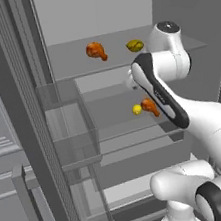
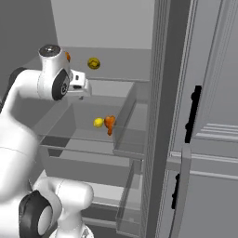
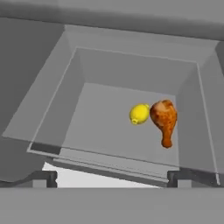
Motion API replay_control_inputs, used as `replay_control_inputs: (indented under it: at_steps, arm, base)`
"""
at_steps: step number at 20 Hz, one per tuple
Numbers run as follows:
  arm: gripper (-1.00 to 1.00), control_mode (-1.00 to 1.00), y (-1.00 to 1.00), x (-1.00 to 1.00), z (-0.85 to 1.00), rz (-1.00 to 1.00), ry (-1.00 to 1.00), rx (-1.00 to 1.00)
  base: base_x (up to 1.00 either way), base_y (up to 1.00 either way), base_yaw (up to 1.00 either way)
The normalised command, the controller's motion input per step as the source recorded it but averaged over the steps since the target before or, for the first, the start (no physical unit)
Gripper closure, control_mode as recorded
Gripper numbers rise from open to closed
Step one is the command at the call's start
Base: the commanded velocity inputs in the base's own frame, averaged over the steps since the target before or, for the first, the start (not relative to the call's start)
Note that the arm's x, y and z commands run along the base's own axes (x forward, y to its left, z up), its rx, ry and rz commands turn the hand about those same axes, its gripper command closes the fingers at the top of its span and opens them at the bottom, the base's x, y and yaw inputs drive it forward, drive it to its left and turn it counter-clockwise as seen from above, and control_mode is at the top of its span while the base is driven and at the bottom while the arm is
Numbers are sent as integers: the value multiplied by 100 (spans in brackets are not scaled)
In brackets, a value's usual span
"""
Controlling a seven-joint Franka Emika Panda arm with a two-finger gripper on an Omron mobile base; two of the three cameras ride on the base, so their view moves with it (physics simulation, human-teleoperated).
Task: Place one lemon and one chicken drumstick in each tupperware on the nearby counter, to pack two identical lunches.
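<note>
Fridge [image 1: 24,96] scene, door open, arm reaching inside. Base views both show an upper shelf [image 1: 74,62] with a second drumstick [image 1: 96,50] and a darker yellow lemon [image 1: 134,45]; in the right base view that drumstick is mostly hidden behind the arm's top joint, with just an orange sliver showing. Hand view gives the clear-walled drawer [image 3: 52,118] under that shelf instead, seen from above: bright lemon [image 3: 139,113] and drumstick [image 3: 164,120] on the drawer floor, right of centre, touching or just about, lemon on the left, drumstick's bone end pointing toward the drawer's near wall. Same pair shows in the left base view just beside the forearm.

Gripper [image 3: 111,178]: fingertips at the bottom corners of the hand view, jaws wide apart, nothing between them. It sits above the drawer's near edge; lemon and drumstick lie ahead of it and below, slightly toward the right finger [image 3: 183,178].
</note>
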Motion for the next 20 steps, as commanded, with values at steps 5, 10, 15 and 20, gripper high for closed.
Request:
replay_control_inputs:
  at_steps: [5, 10, 15, 20]
  arm:
    - [-100, -100, 35, 8, 79, 32, -45, 5]
    - [-100, -100, 36, 14, 74, 7, -14, 3]
    - [-100, -100, 33, 42, 45, -3, 3, 0]
    - [-100, -100, 51, 57, 15, -4, 3, 0]
  base:
    - [0, 0, 0]
    - [0, 0, 0]
    - [0, 0, 0]
    - [0, 0, 0]
